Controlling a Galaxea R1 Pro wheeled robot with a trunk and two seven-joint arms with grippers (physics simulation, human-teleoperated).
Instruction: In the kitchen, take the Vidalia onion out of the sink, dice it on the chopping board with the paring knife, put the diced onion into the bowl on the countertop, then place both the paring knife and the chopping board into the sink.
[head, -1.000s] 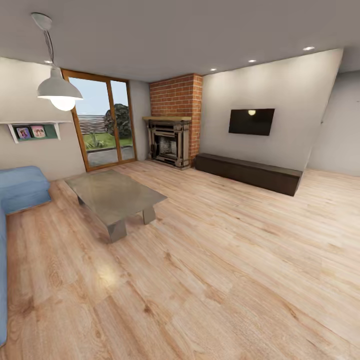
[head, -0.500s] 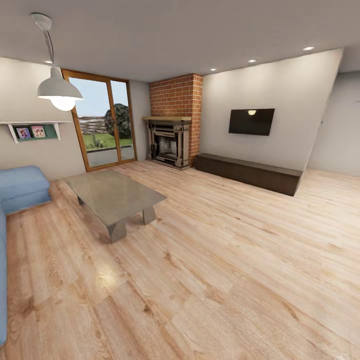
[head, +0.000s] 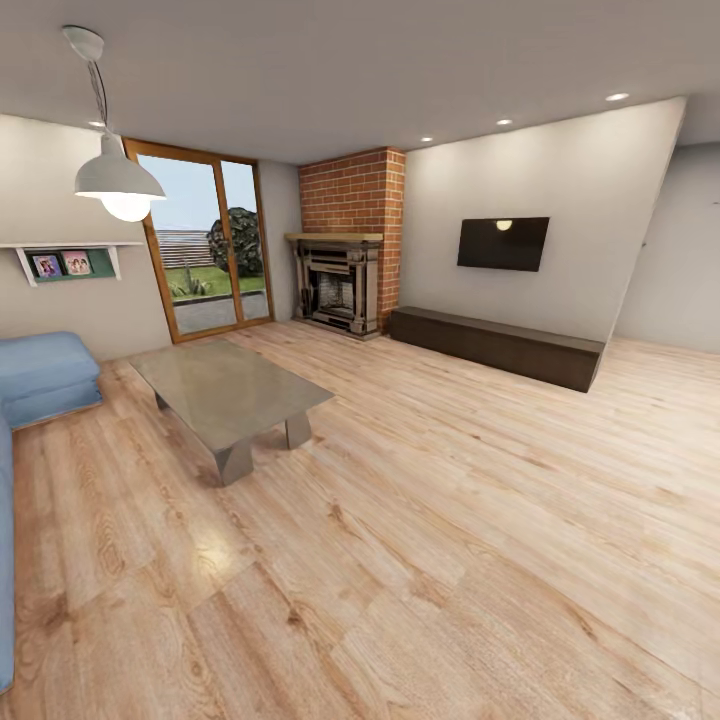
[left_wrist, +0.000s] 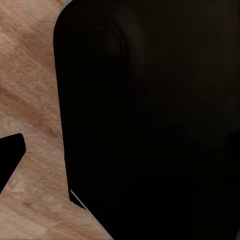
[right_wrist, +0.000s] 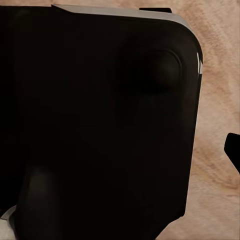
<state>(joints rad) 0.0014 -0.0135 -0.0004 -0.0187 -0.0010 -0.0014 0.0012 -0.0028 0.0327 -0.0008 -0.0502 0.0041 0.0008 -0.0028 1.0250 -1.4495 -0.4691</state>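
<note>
I am in a living room with a wooden floor (head: 450, 520). The Vidalia onion, sink, chopping board, paring knife, bowl and countertop are all out of view. In the left wrist view a large black part of my own body (left_wrist: 150, 120) hangs over the floor, with a dark tip (left_wrist: 10, 155) at the frame edge. The right wrist view has the same black bulk (right_wrist: 100, 120) and a small dark tip (right_wrist: 234, 150) over the wood. Neither view lets me see how the jaws stand.
A low grey coffee table (head: 225, 395) stands ahead to the left, with a blue sofa (head: 45, 375) on its left. A brick fireplace (head: 340, 285), a glass patio door (head: 205, 245) and a dark low bench (head: 495, 345) under a wall TV (head: 503, 243) line the far walls. Open floor runs ahead and right.
</note>
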